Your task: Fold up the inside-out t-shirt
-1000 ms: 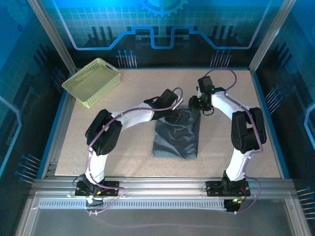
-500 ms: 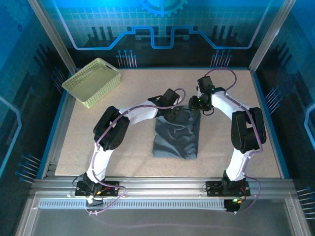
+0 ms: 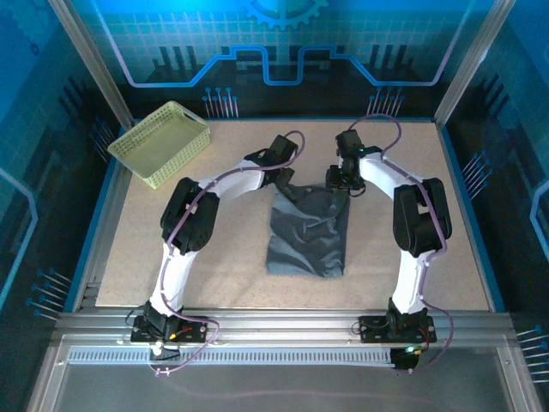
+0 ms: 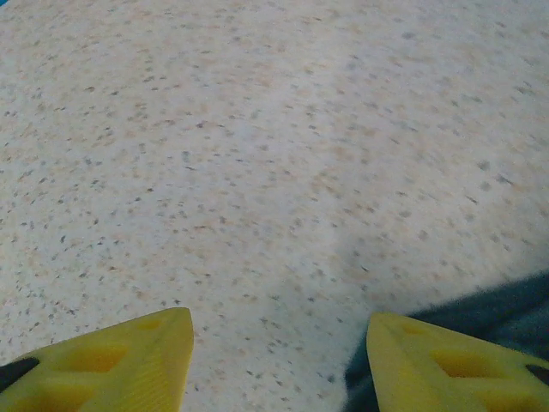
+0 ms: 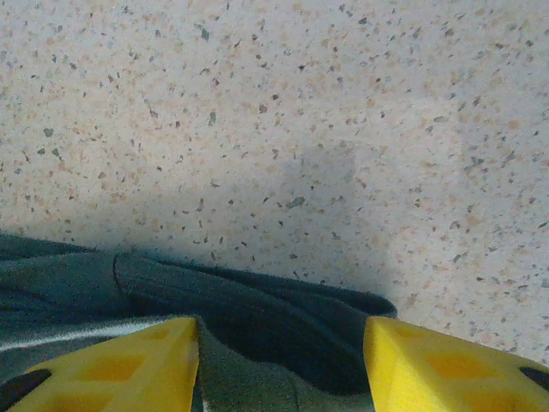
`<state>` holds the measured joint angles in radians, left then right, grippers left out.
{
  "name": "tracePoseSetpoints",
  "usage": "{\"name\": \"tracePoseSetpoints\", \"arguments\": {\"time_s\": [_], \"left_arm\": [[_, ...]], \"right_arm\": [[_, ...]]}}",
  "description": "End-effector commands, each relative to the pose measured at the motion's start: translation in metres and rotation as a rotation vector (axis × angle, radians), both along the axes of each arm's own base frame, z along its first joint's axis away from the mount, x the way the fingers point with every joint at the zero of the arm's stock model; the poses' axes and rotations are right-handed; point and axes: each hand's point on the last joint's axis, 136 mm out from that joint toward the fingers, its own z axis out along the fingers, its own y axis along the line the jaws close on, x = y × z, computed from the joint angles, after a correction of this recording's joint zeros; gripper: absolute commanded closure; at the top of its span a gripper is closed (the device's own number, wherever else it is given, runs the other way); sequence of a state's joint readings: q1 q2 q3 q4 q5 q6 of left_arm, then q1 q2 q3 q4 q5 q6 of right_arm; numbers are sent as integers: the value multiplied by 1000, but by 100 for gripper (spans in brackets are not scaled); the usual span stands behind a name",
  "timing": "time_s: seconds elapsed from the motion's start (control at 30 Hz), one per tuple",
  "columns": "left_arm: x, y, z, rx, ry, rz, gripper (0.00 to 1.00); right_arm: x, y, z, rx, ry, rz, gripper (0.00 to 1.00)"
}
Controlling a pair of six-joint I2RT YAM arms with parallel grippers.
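Slate-grey cloth sits at the middle of the table [image 3: 129, 232] in the top view. The t-shirt [image 3: 309, 232] lies flat as a tidy oblong, its long axis running from 12 to 6 o'clock with a slight lean and its near short edge facing the arm bases. Which end is collar and which is hem I cannot tell. Both arms reach to its far edge, the left gripper [image 3: 289, 182] at the 11 o'clock corner and the right gripper [image 3: 340, 182] at the 1 o'clock corner. That pairing reads as a set-up for taking both far corners together and bringing them towards 6 o'clock for another fold. The yellow-green basket [image 3: 160, 142] stands well apart at 10 o'clock, out of the way.

From the left wrist, the left fingers [image 4: 111, 360] stand apart with bare speckled tabletop between them. A sliver of cloth shows just beside the finger at 4 o'clock. Nothing is held, so this hand seems to sit slightly off its corner.

From the right wrist, the right fingers [image 5: 446, 365] are spread too. They straddle a rolled, doubled edge of the shirt that lies loose between them at 6 o'clock, not pinched. This hand is released as well, but placed over its corner.
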<state>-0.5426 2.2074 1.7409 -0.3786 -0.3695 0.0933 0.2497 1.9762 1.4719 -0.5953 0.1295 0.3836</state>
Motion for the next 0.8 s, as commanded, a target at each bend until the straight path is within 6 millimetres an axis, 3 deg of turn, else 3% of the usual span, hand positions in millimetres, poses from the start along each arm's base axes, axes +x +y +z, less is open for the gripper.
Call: {"name": "tracePoseSetpoints", "arguments": {"time_s": [0.0, 0.07, 0.3, 0.4, 0.57, 0.77], "left_arm": [[7, 5, -6, -41, 40, 55, 47], [4, 0, -3, -54, 47, 23, 48], [-33, -20, 51, -124, -39, -153, 30], [-49, -37, 60, -64, -71, -246, 23], [-57, -54, 53, -35, -60, -280, 15], [-56, -65, 19, 85, -8, -320, 4]], "right_arm": [[4, -7, 4, -49, 8, -9, 46], [5, -6, 6, -46, 7, -1, 46], [-11, 1, 32, -21, -33, 38, 46], [-19, 0, 37, -23, -45, 32, 45], [-31, -2, 34, -13, -42, 17, 44], [-38, -7, 34, -16, -43, 7, 43]]}}
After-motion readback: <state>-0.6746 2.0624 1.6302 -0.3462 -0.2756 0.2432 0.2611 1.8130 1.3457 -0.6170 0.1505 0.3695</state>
